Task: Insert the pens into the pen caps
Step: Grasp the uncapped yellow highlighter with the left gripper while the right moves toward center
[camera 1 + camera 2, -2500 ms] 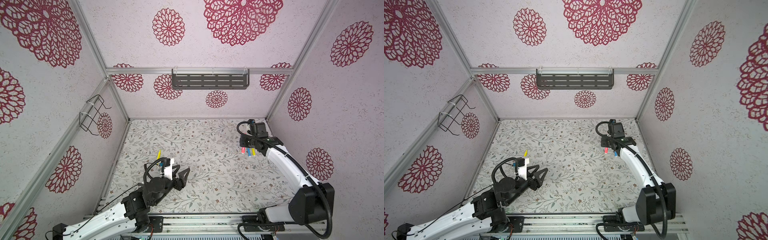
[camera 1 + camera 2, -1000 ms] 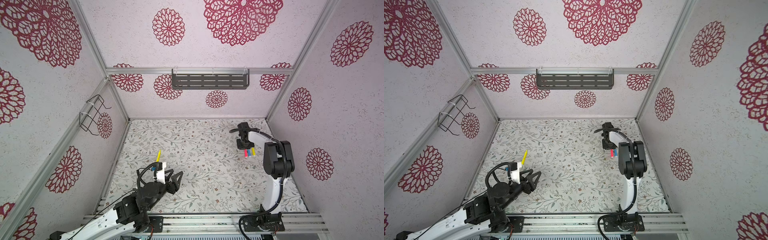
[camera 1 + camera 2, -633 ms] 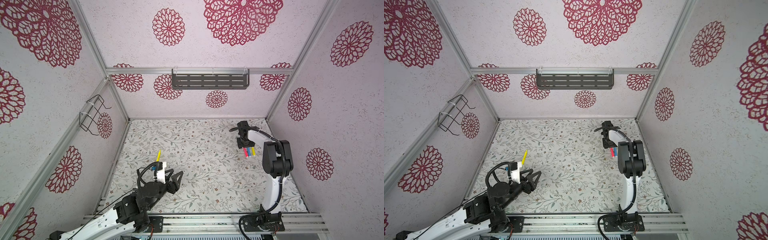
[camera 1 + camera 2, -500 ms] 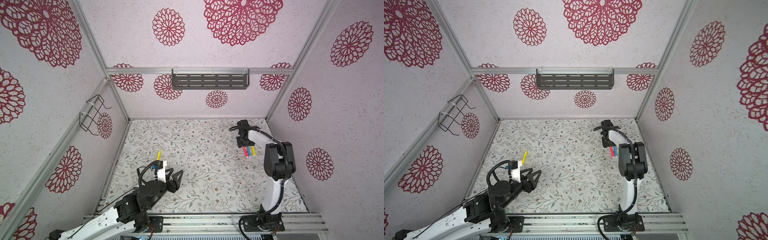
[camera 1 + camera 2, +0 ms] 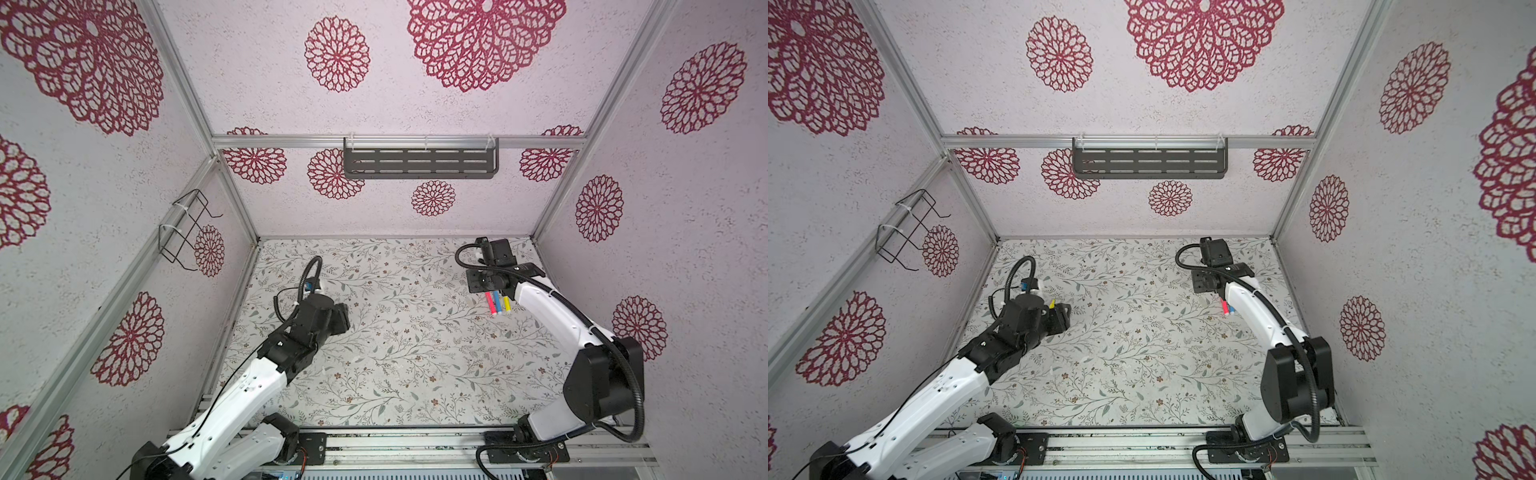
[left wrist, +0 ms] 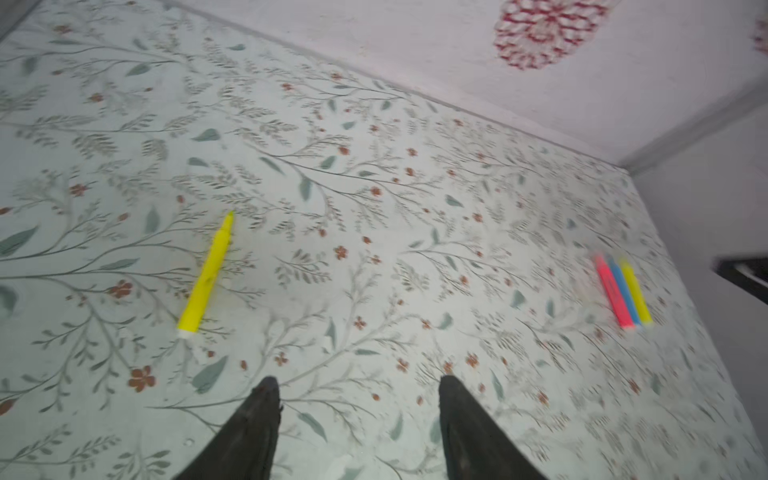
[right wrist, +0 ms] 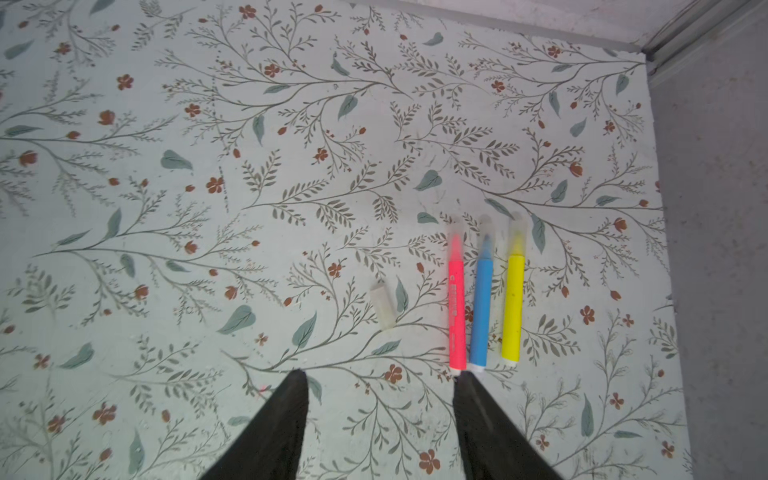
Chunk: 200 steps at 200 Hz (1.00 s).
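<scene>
Pens down, both grippers empty.
Left gripper (image 6: 357,382) spread open near loose yellow pen (image 6: 206,274) on the left of the table (image 5: 415,353); right gripper (image 7: 380,374) parted by pink pen (image 7: 456,307), blue pen (image 7: 481,307), second yellow pen (image 7: 513,307) side by side far right, clear cap (image 7: 384,305) beside them.

The pens (image 7: 481,309) look like smooth, slightly glossy plastic, and the loose cap (image 7: 384,305) beside them is frosted clear plastic. The table (image 7: 208,216) covering is matt printed sheet, the walls (image 5: 415,104) grainy and matt, framed by brushed metal rails (image 5: 291,141).
</scene>
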Tool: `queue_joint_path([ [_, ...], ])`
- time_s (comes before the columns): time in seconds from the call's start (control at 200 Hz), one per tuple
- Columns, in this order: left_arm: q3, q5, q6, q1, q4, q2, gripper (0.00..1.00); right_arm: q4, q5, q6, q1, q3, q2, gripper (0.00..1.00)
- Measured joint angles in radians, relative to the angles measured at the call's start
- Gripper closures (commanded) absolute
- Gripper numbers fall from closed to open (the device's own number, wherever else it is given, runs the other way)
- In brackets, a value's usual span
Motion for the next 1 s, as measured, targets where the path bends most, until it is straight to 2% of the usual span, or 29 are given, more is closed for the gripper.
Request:
queue_joint_path([
  [0.07, -0.003, 0.05, -0.005, 0.119, 0.008, 0.075, 0.39, 0.002, -0.024, 0.007, 0.003, -0.026, -0.04, 0.4],
  [0.135, 0.002, 0.078, -0.003, 0.188, 0.015, 0.148, 0.39, 0.014, -0.043, 0.015, 0.007, -0.053, -0.072, 0.4],
  [0.355, 0.08, 0.188, 0.023, 0.299, 0.019, 0.362, 0.42, 0.052, -0.13, 0.056, 0.019, -0.188, -0.2, 0.4],
  [0.705, 0.155, 0.26, 0.056, 0.325, 0.018, 0.514, 0.45, 0.111, -0.261, 0.152, 0.082, -0.476, -0.455, 0.38],
  [1.001, 0.182, 0.249, 0.089, 0.325, -0.015, 0.546, 0.45, 0.132, -0.284, 0.221, 0.143, -0.565, -0.508, 0.37],
])
